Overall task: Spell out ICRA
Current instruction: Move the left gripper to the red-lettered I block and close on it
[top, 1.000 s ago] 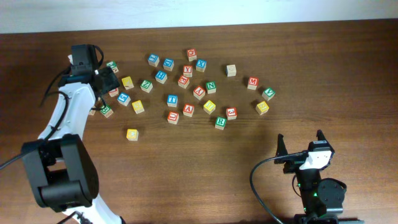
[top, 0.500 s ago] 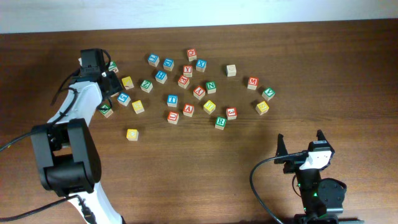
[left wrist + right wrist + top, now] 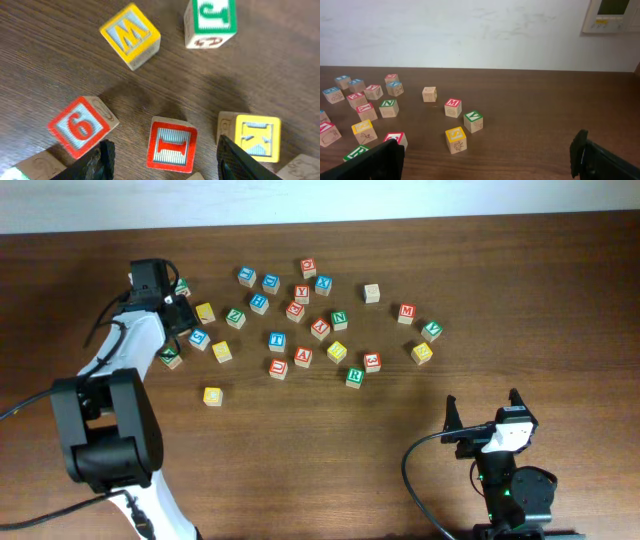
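The red I cube [image 3: 171,145] lies flat on the table in the left wrist view. My left gripper [image 3: 165,152] is open astride it, with a gap showing at each finger. From overhead that gripper [image 3: 178,314] sits at the left end of the cube cluster and hides the I. The red A cube [image 3: 303,357] and green R cube [image 3: 354,376] lie in the cluster's front part. I cannot read a C on any yellow cube. My right gripper [image 3: 484,412] stands open and empty at the front right, far from the cubes [image 3: 487,157].
A red 6 cube [image 3: 80,126] and a yellow K cube [image 3: 256,136] flank the I closely. A yellow W cube [image 3: 131,34] and a green cube [image 3: 210,21] lie beyond. Near the R stand the red 3 cube [image 3: 372,361] and a yellow cube.
My left arm has swung a little right over the cluster's left end, and its jaws have narrowed around the I cube. The right arm has not moved.
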`<state>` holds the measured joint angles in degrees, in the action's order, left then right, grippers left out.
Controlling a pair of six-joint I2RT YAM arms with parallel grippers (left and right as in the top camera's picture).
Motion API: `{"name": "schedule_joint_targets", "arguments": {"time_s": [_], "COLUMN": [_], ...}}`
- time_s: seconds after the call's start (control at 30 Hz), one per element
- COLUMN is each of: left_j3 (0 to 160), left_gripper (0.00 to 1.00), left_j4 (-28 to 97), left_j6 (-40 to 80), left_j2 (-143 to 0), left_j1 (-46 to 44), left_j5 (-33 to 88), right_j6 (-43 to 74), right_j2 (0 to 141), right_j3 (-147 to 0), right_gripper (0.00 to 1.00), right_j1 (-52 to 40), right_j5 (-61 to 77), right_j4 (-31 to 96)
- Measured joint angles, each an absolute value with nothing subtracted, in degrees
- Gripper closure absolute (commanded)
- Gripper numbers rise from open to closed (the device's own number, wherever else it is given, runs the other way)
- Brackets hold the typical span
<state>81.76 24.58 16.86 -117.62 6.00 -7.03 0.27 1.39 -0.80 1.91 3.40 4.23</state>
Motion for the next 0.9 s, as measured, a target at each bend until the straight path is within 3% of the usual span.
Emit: {"name": "schedule_joint_targets", "arguments": {"time_s": [0.33, 0.57, 0.9], "left_j3": [81.8, 81.8, 81.8], "left_gripper": [0.58, 0.56, 0.64], "left_j4": [21.7, 21.6, 22.0], "left_j6": [14.3, 14.1, 14.1], "left_j2": [-120.5, -120.5, -120.5], "left_j1": [6.0, 6.0, 6.0], "left_j5": [-6.8, -6.6, -5.7], "right_j6": [0.2, 0.3, 0.3], "right_j2": [1.4, 1.4, 1.4], "right_j3": [-0.8, -0.8, -0.8], "right_gripper": [0.02, 0.02, 0.01], "right_j1": [1.9, 1.9, 1.9], "right_j5": [3.4, 3.4, 3.4], "right_j4": [4.2, 4.2, 4.2]}}
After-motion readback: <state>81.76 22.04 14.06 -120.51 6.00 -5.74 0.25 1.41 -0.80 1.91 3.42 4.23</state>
